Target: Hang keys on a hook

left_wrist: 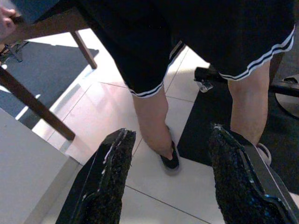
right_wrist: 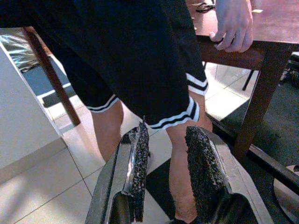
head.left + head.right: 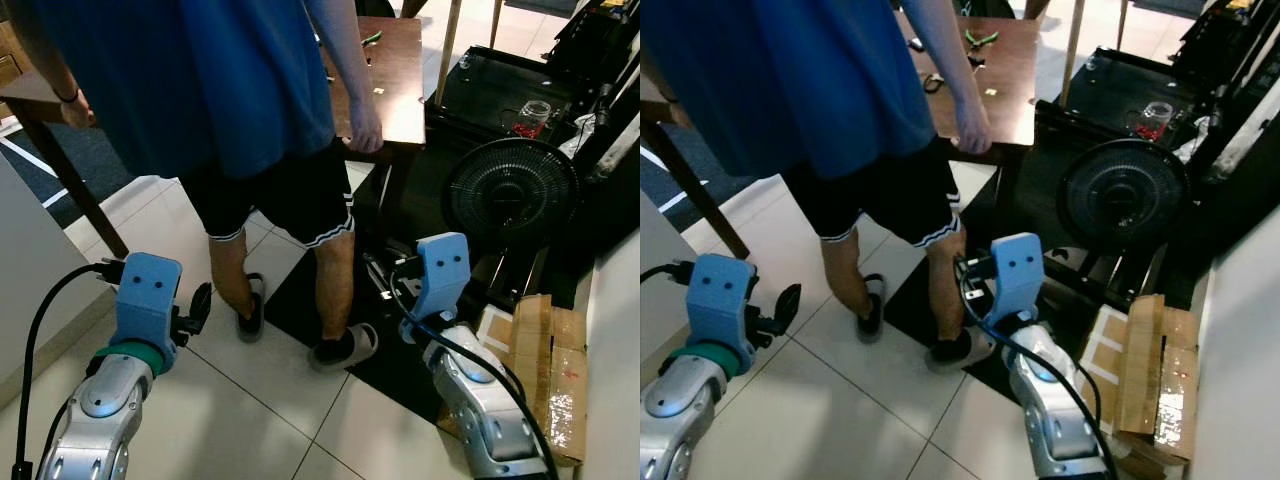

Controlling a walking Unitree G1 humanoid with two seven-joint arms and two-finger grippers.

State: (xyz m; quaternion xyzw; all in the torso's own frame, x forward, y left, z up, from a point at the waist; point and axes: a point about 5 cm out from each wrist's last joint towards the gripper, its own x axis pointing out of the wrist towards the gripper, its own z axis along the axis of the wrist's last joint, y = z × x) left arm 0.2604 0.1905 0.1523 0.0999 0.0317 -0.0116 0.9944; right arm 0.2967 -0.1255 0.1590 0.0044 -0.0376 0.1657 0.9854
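Both grippers, left (image 1: 168, 177) and right (image 2: 166, 172), hang released and empty near a person (image 3: 230, 90) at the table (image 3: 395, 90) edge; keys unseen, likely light, jangly, best pinched by the ring

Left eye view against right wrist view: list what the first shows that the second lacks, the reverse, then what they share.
The left eye view alone has the black fan, the flattened cardboard, the jar with red contents and both blue wrist housings.

The right wrist view alone looks along the right gripper, whose fingers stand apart, holding nothing.

Both share the person in blue shirt and black shorts, a hand resting on the brown table's edge, and the tiled floor.
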